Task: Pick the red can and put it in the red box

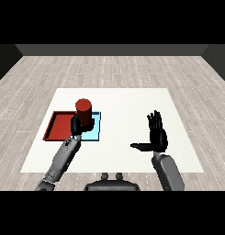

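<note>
Head view shows the red can (83, 110) upright in the left hand (76, 125), whose fingers curl round its lower part. The can appears over the seam where the red tray (56, 125) meets the light blue tray (94, 132); whether its base rests on a tray floor or hangs just above, I cannot tell. The two trays lie touching, side by side, on the white worktop (127, 103), the red one further to the view's left. The right hand (156, 135) is well apart on the other side, raised off the worktop, fingers straight and thumb spread, holding nothing.

My judgement is that the carry is nearly done and the placing is the step in hand. To do it well, the can should be taken further over the red tray, clear of the shared rim, so that its whole base comes down inside the red floor. Keeping it upright and lowering it until it sits flat before uncurling the fingers would guard against tipping onto the blue side.
</note>
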You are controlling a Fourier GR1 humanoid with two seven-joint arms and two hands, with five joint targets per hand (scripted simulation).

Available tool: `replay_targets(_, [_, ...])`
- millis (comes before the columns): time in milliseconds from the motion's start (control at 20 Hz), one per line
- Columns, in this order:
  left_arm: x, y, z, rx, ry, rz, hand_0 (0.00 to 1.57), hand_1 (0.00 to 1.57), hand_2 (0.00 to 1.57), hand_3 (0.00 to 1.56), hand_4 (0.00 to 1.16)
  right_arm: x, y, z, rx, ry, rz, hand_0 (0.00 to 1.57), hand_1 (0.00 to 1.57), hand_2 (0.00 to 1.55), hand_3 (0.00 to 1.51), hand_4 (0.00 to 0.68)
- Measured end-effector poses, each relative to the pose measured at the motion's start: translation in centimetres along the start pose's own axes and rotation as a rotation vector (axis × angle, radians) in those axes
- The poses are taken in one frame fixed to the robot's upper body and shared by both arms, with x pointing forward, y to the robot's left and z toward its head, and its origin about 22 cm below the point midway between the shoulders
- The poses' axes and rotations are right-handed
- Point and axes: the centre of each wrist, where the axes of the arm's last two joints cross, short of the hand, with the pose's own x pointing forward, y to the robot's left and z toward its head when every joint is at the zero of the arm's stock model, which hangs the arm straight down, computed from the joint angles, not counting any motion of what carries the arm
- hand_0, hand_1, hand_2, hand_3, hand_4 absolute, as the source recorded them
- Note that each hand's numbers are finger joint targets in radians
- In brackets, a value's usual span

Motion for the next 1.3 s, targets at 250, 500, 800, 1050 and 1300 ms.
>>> replay_targets(250, [0.0,5.4,-2.2,0.051,0.020,-0.159,1.57,1.57,1.54,1.47,1.13,-0.5,-2.4,2.2,-0.050,0.035,0.022,0.00,0.00,0.00,0.00,0.000])
replay_targets(500, [-1.9,10.9,-3.6,0.104,0.141,-0.361,1.57,1.57,1.56,1.51,1.08,-1.3,-3.2,2.8,-0.074,0.051,0.016,0.00,0.00,0.00,0.00,0.000])
replay_targets(800, [-5.1,16.6,-4.0,0.147,0.369,-0.571,1.57,1.57,1.53,1.42,1.00,-2.3,-3.7,1.8,-0.094,0.074,0.034,0.00,0.00,0.00,0.00,0.000])
replay_targets(1050, [-7.4,19.4,-3.3,0.181,0.576,-0.717,0.63,0.63,0.60,0.00,0.77,-3.8,-4.2,1.5,-0.104,0.073,0.038,0.00,0.00,0.00,0.00,0.000])
replay_targets(1300, [-9.4,20.4,-1.8,0.166,0.734,-0.780,1.12,1.12,1.04,0.00,0.65,-4.8,-4.4,0.7,-0.096,0.074,0.056,0.00,0.00,0.00,0.00,0.000])
